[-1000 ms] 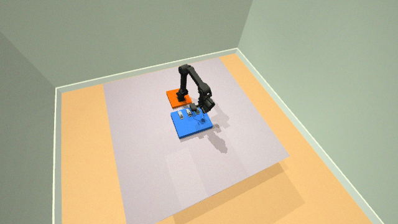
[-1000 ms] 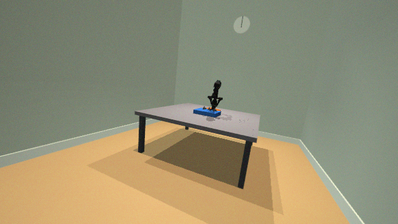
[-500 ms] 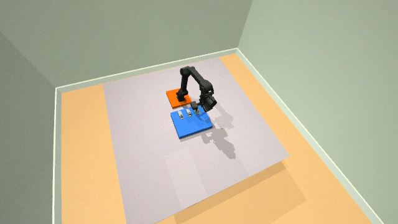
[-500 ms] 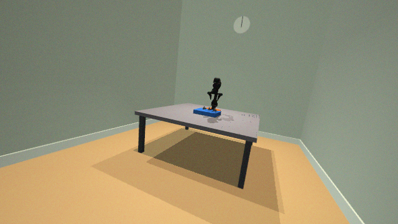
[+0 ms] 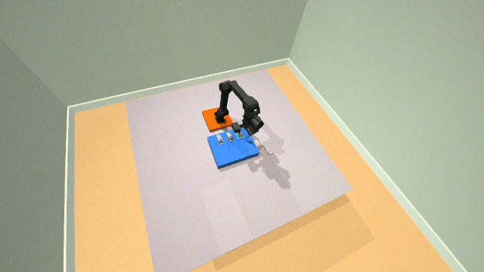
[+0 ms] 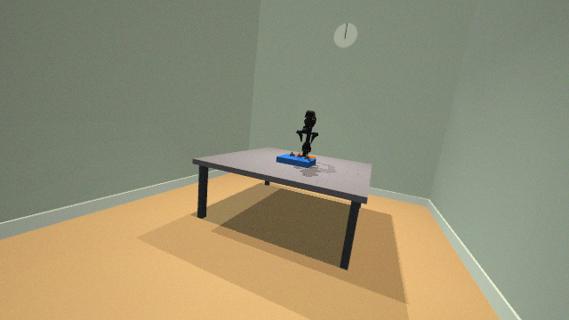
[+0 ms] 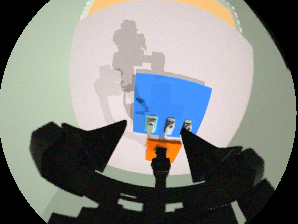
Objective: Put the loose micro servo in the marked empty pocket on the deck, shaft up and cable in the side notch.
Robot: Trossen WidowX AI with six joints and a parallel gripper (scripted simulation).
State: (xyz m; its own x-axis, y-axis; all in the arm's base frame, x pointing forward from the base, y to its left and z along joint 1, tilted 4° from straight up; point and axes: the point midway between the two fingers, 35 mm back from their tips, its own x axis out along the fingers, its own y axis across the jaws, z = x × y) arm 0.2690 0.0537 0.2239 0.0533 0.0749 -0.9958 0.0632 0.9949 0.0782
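Air below my fingers [image 5: 236, 128] [image 6: 315, 137], bumps on the deck [image 5: 236, 153] [image 6: 293, 161] [image 7: 172, 97]

Nothing blocks the gap between my spread fingertips. Lower down, three servos [image 5: 220, 139] [image 6: 292, 154] [image 7: 170, 125] stand up in a row, obstructing low sideways passes. My orange base [image 5: 208, 115] [image 7: 150, 151] sits just beyond that row.
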